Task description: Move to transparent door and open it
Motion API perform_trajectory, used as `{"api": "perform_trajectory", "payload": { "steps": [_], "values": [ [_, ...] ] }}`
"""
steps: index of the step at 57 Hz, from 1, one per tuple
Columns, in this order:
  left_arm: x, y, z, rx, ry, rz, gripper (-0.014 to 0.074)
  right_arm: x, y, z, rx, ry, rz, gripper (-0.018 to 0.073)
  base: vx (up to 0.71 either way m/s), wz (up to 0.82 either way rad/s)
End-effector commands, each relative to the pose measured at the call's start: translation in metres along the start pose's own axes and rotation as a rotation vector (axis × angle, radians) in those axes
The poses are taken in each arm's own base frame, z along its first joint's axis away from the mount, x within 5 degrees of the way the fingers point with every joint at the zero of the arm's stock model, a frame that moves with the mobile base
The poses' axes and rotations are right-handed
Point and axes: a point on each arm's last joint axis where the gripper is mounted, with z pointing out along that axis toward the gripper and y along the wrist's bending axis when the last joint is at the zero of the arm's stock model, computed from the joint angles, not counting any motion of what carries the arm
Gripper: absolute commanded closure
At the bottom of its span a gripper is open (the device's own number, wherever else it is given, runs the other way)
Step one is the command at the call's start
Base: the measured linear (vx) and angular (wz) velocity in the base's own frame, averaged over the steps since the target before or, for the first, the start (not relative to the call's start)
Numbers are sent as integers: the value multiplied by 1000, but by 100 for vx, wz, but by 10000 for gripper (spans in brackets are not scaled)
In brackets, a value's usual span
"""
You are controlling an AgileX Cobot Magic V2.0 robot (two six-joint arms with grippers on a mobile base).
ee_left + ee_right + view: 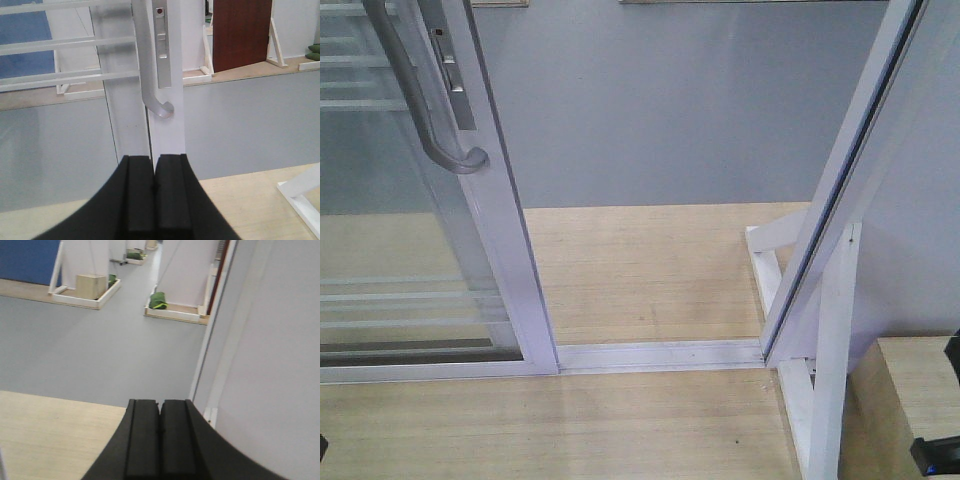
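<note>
The transparent door stands at the left of the front view, a glass panel in a glossy white frame with thin horizontal bars. Its curved grey handle hangs near the frame's edge. An open gap lies between the door and the slanted post on the right. In the left wrist view the door frame and the handle are straight ahead, a short way beyond my left gripper, which is shut on nothing. My right gripper is also shut and empty, facing grey floor beside a white panel.
A slanted white frame post with white braces stands at the right. A floor track crosses the wooden platform. A wooden block sits at the bottom right. Farther off are a brown panel and a wooden box.
</note>
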Motion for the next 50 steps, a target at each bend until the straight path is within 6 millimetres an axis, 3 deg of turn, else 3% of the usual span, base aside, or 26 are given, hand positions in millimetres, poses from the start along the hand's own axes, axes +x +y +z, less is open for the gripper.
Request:
{"api": "perform_trajectory", "payload": {
  "steps": [1,50],
  "values": [
    [-6,0,-1,3,-90,-11,596,-6,-3,-1,60,-82,-4,561,0,0],
    [-6,0,-1,3,-90,-11,596,-6,-5,-1,89,-79,0,561,0,0]
  ]
}}
